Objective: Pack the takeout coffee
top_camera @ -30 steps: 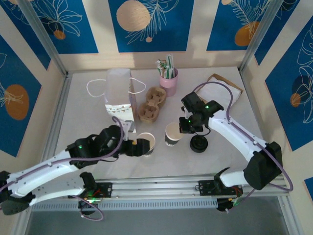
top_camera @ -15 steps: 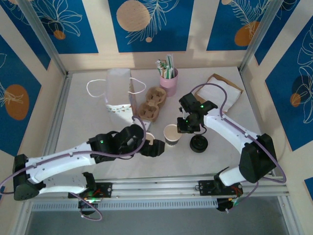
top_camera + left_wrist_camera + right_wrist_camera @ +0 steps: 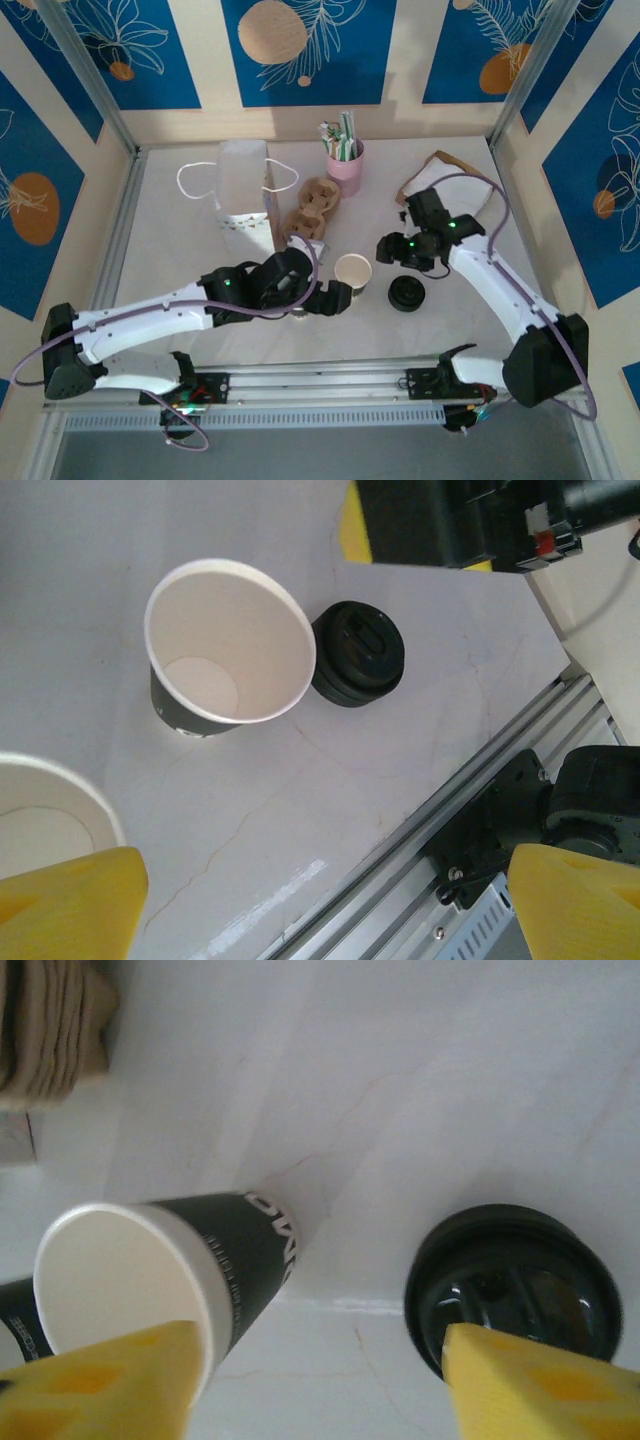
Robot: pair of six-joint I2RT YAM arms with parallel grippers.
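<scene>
Plainly, nothing is packed yet. A stack of black lids sits on the table [image 3: 180, 235] just beside an open cup [image 3: 352, 272], apart from the carrier [image 3: 310, 207] and bag [image 3: 243, 190]. The left gripper [image 3: 320, 880] and right gripper [image 3: 320, 1370] both stand wide open, holding nothing. The right one hangs near the gap between cup and lids. Lifting and seating the coffee remains. White lettering on the cup's dark band is unreadable.
</scene>
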